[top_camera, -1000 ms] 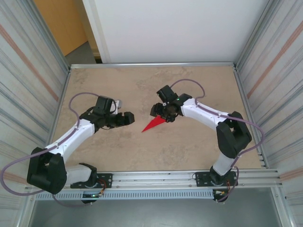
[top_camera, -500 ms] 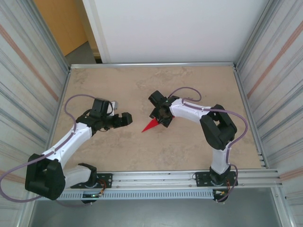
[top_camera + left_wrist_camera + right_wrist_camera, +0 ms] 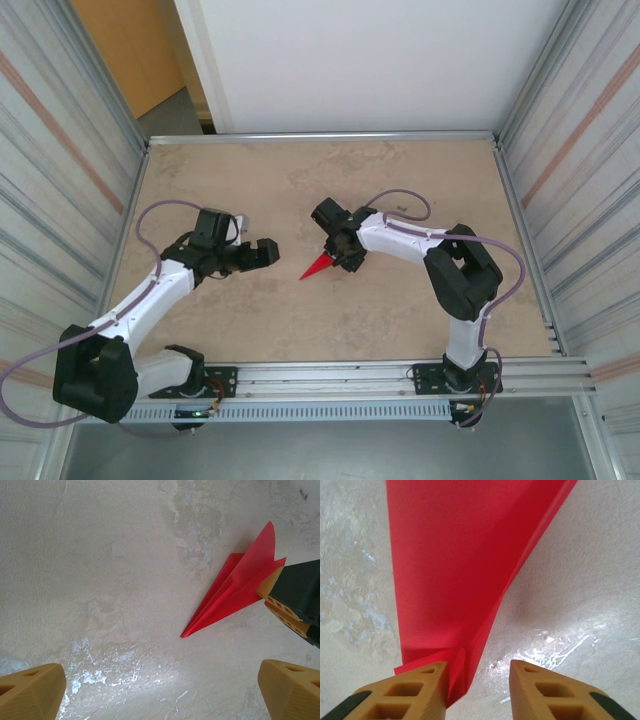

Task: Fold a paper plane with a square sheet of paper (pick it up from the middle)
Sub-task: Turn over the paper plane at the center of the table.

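**Top view.** Noted plane (image 3: pixel 318 266) lying mid-desk (image 3: pixel 400 320), already folded to a narrow dart, nose toward the near-left. Found right end effector (image 3: pixel 338 256) down over the tail end. Found left end effector (image 3: pixel 270 251) released, jaws wide, parked near the nose but apart from it. Judged this as standing clear to leave the paper free while staying within reach.

**Left wrist view.** Saw plane (image 3: pixel 232 597) whole: wing layers fanned slightly, centre crease running to the point, nose aimed between own fingers (image 3: pixel 30 692) and clear of both. Saw right end effector (image 3: pixel 278 600) at the tail, orange tips either side of the rear edge. Read the left camera's aim as a watch on the fold rather than a grip.

**Right wrist view.** Saw plane (image 3: pixel 455 565) stretching away from fingers (image 3: pixel 415 690), tail fold lying against one of them, bare desk visible in the gap before the other. Judged right end effector (image 3: pixel 477 680) part-way apart, straddling the keel, not yet clenched on it. Took the tail-end placement as a reach for the thickest, stiffest part, sparing the wings from crushing. Judged task near done: folding complete, with a pinch and lift at the tail likely all that remains.
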### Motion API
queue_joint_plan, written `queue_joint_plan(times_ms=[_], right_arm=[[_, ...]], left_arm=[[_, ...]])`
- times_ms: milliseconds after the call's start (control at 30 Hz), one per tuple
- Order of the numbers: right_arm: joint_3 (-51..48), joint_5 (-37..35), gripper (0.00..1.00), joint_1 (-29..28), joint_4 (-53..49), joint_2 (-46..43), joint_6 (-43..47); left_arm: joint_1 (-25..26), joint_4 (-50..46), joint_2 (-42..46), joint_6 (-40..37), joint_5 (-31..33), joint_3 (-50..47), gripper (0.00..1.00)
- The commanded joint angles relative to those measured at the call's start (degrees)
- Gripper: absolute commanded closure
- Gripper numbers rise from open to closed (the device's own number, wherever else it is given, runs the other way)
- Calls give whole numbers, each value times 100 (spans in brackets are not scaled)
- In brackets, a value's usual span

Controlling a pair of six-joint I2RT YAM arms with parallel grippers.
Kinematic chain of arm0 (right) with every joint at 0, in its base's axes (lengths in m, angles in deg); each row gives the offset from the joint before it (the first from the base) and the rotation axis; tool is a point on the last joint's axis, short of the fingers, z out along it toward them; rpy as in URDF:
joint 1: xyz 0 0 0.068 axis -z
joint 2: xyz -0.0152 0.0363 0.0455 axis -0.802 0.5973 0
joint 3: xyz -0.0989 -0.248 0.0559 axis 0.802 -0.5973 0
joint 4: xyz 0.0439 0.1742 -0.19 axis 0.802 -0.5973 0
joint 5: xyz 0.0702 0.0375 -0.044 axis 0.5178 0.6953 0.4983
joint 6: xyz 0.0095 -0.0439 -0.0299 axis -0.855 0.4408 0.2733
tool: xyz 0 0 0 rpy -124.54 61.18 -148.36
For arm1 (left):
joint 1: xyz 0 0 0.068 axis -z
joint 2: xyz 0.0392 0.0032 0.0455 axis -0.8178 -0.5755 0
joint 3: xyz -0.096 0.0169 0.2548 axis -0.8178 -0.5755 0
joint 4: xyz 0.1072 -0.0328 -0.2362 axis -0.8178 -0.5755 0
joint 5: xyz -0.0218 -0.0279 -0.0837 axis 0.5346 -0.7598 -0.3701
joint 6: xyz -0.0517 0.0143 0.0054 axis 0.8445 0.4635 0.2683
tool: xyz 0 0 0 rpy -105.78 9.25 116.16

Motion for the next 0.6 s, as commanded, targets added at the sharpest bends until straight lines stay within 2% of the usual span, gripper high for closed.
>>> queue_joint_plan(times_ms=[0, 167, 333, 433, 567], right_arm=[[-108, -253, 70, -29, -210, -209, -239], [-135, -389, 83, -14, -225, -228, -212], [-90, -796, 96, -26, -127, -484, 242], [-126, -757, 99, -23, 313, -773, 961], [-87, -129, 100, -3, 983, -985, 2105]], left_arm=[[-38, -16, 170, -28, 55, -58, 1], [-44, -7, 160, -2, 16, -63, 1], [-42, 72, 131, 92, -20, -68, 1], [-44, 163, 117, 165, -82, -84, 1], [-74, 278, 168, 274, -51, -110, 1]])
